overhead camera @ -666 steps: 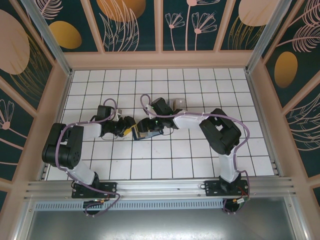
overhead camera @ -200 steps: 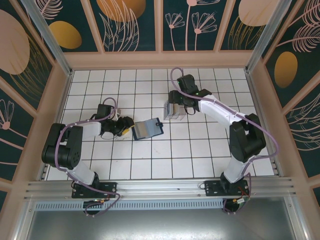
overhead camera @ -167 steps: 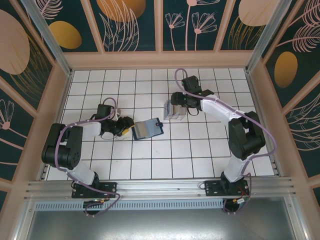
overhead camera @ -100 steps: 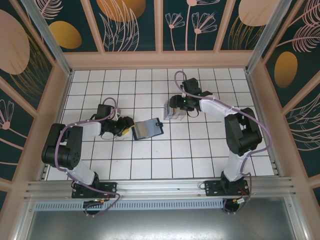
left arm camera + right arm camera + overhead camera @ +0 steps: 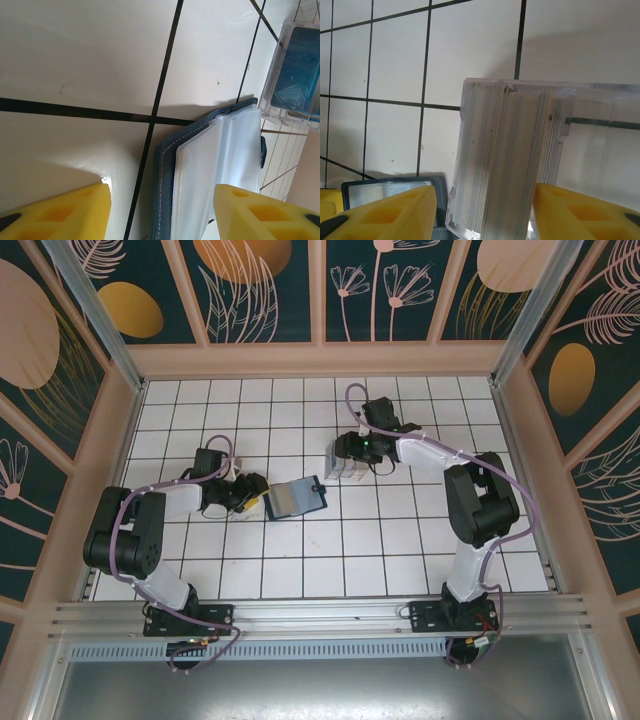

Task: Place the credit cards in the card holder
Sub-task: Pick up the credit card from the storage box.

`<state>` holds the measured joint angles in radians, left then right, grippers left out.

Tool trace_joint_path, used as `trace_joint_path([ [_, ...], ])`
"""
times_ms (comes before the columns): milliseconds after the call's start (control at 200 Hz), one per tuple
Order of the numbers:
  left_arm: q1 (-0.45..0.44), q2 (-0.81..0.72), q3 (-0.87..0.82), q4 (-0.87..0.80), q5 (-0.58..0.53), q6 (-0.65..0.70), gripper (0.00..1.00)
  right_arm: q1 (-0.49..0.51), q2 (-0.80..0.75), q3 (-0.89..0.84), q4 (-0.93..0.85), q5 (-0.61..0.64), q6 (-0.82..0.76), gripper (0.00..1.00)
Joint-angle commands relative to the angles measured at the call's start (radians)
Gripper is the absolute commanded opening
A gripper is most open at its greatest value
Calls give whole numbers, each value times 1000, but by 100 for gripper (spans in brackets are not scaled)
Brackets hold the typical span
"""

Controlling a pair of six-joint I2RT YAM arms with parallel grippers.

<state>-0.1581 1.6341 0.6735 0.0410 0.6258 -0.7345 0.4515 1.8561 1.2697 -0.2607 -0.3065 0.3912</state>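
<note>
White tiled floor [image 5: 400,540] with black grout, boxed in by teal floral wall panels [image 5: 270,290].

Left gripper [image 5: 160,210]: yellow fingers [image 5: 55,212] are spread and pinch nothing. The card holder [image 5: 210,160] lies open and flat on the tiles. Its stitched navy edge sits in the gap between the fingers. Its clear pockets run under the finger at the lower right of the wrist frame (contact there: cannot tell). In the top view the holder is at frame centre, just right of this gripper. Going outward, the wrist sits low over the tiles and the forearm runs off to the left. The elbow is folded at mid-left, and the base is at lower left on the aluminium rail [image 5: 300,618].

Right gripper [image 5: 485,210]: jaws apart, straddling the ribbed part of the clear rack [image 5: 510,165]. A sliver of the holder's navy edge shows between the lower-left finger and the rack wall (the other side is too tight to call). A corner of the holder shows at the bottom left of this wrist view, near the rack. Going outward, the wrist is just above and right of centre in the top view. The forearm stretches right to an elbow at mid-right, and the upper link drops to the base at lower right.

The rack stands just above and right of the holder. A flat blue piece [image 5: 300,65] sits inside it (card or not: cannot tell).
</note>
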Motion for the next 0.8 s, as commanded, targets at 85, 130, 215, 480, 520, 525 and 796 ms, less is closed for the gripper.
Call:
trace_joint_path([
  [85,3,41,4,-42,-15,-5,58,4,3,24,31,-66,-8,53],
  [130,3,42,5,-39,-8,-4,58,3,4,16,45,-69,-6,54],
  [215,3,44,11,-46,-22,0,58,4,21,29,40,-78,-8,52],
  [480,4,59,24,-62,-24,11,58,4,-7,18,72,-90,-12,49],
  [520,4,64,26,-58,-21,10,58,4,-10,14,82,-100,-13,49],
  [525,3,64,26,-58,-21,9,58,4,-11,14,82,-101,-13,48],
  [796,4,74,60,-76,-19,15,58,7,-23,-6,107,-98,-5,41],
])
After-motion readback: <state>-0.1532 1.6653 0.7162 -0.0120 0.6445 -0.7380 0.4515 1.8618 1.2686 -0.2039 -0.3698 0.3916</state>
